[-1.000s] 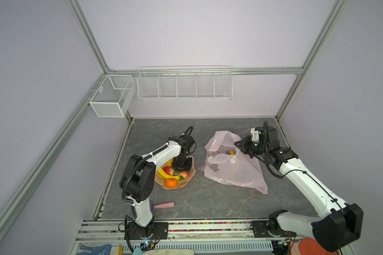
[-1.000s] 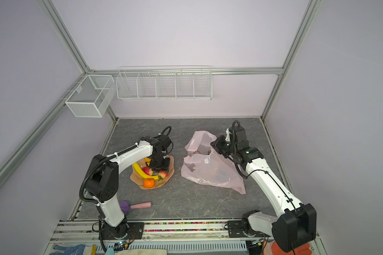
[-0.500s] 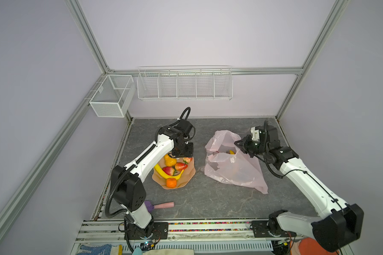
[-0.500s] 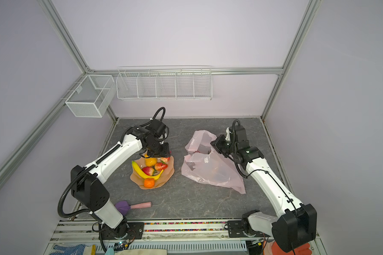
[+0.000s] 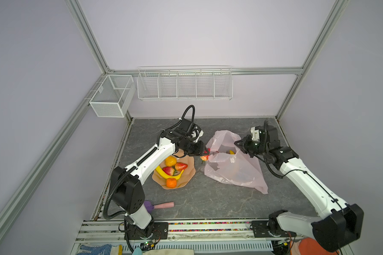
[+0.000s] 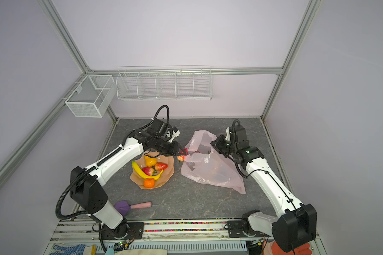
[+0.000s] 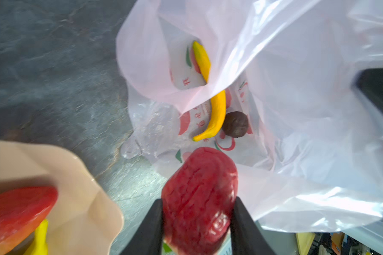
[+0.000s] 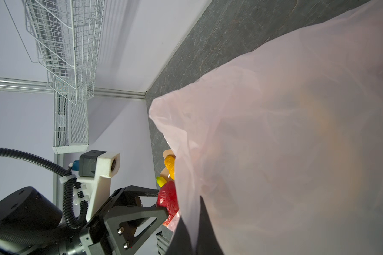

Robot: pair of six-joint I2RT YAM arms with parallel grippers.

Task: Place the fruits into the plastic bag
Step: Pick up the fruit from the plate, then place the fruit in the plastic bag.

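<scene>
Since a second ago my left arm has lifted off the dish and swung across to the mouth of the bag. The left end effector [image 7: 198, 202] is clamped on a red strawberry [image 7: 199, 176], with a jaw pressed to either side. In both top views the fruit hangs just at the near edge of the opening and has not yet been let go.

The right end effector [image 5: 241, 144] is closed on the far rim of the pink plastic bag [image 5: 234, 172]. It pinches the film and lifts it, and I judge this is to keep the mouth gaping toward the incoming fruit.

Inside, the left wrist view shows a banana [image 7: 217, 106] and a dark round fruit [image 7: 235, 124] already lying in the bag.

Further out, the peach dish [image 5: 187, 182] sits on the desk [image 5: 208, 205] beside the bag. It holds a second banana [image 5: 164, 174], two orange fruits [image 5: 171, 182] and two more strawberries [image 5: 181, 166] yet to go.
</scene>
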